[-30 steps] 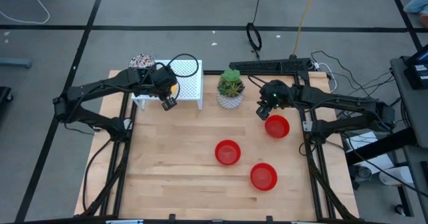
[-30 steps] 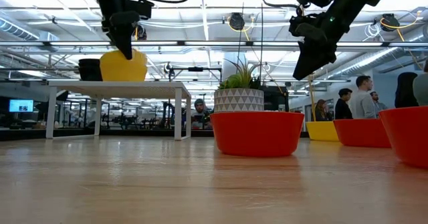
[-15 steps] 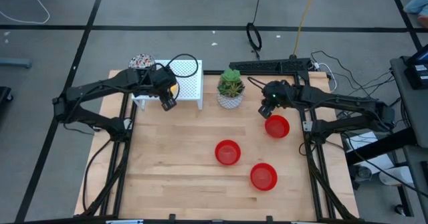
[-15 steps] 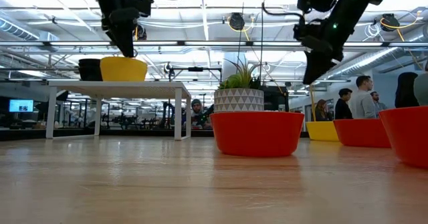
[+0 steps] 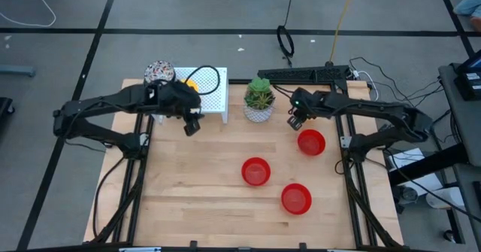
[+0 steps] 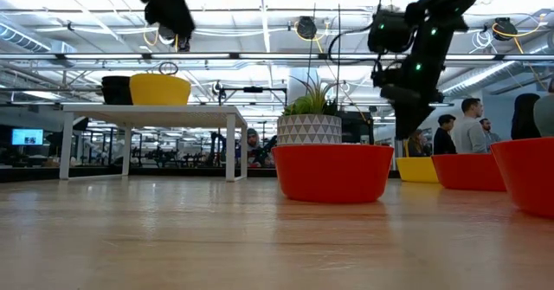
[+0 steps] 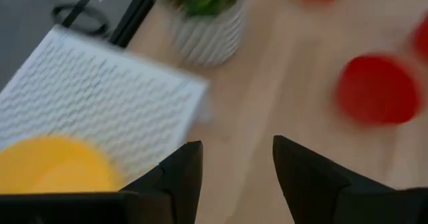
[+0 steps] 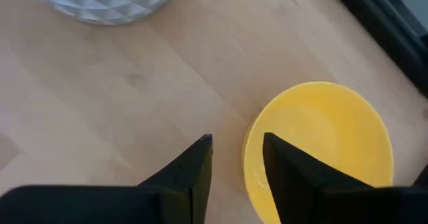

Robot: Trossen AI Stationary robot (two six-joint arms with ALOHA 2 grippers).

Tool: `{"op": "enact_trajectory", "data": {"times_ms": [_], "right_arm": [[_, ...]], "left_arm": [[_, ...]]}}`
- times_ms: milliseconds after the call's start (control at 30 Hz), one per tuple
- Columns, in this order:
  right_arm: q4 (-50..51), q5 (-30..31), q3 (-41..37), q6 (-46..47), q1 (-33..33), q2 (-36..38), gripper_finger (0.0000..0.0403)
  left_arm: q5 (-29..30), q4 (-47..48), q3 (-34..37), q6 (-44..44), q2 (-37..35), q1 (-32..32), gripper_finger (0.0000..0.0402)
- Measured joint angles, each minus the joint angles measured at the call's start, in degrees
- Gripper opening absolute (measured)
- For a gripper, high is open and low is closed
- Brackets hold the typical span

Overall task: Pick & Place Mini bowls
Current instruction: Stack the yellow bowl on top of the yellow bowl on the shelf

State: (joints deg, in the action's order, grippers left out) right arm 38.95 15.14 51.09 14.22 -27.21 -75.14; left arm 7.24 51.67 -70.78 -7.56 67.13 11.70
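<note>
My left gripper [image 5: 192,126] is open and empty, just off the near side of the white rack [image 5: 210,94]. A yellow bowl [image 5: 191,83] stands on the rack; it also shows in the left wrist view [image 7: 53,167]. A patterned bowl [image 5: 159,71] sits at the rack's far left corner. My right gripper [image 8: 237,164] is open and hangs above the rim of a second yellow bowl [image 8: 321,140] on the table right of the plant; the low view [image 6: 407,132] shows it clear of that bowl [image 6: 419,170]. Three red bowls [image 5: 311,142] [image 5: 255,171] [image 5: 296,198] stand on the table.
A white pot with a green plant [image 5: 259,101] stands between the rack and my right gripper. A black bar and cables [image 5: 304,74] lie along the far edge. People stand in the room behind the table [image 6: 467,125]. Bare wood lies at the near left [image 5: 188,192].
My left gripper has set the yellow bowl down on the rack, let go of it, risen, and drawn back toward the table's near edge. My right gripper has gone down toward the yellow bowl on the table.
</note>
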Motion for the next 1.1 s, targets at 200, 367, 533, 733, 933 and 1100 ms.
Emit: {"op": "enact_trajectory", "data": {"times_ms": [200, 367, 533, 733, 933, 1100], "right_arm": [[0.67, -0.44, 0.00, 0.62, -2.39, -4.37, 0.0163], [0.31, -3.24, 0.00, 1.43, -3.33, -7.38, 0.0181], [-0.90, -3.04, 0.00, 0.81, -4.13, -10.96, 0.0180], [-0.84, -3.24, 0.00, -0.63, -4.34, -12.84, 0.0149], [0.17, -3.37, 0.00, -1.87, -4.23, -12.60, 0.0049], [2.07, -3.41, 0.00, -1.74, -4.20, -12.62, 0.0008]], "left_arm": [[-2.95, -6.88, 0.00, -0.78, -2.89, -4.07, 0.0186], [-2.93, -10.03, -0.02, -0.96, -3.91, -6.83, 0.0186], [-2.89, -9.99, -0.02, -1.39, -3.83, -8.57, 0.0186], [-2.86, -10.00, -0.02, -2.00, -3.78, -9.83, 0.0186], [-2.73, -9.98, -0.02, -1.96, -3.78, -10.64, 0.0186], [-2.71, -9.98, -0.02, -2.07, -3.78, -10.77, 0.0186]]}}
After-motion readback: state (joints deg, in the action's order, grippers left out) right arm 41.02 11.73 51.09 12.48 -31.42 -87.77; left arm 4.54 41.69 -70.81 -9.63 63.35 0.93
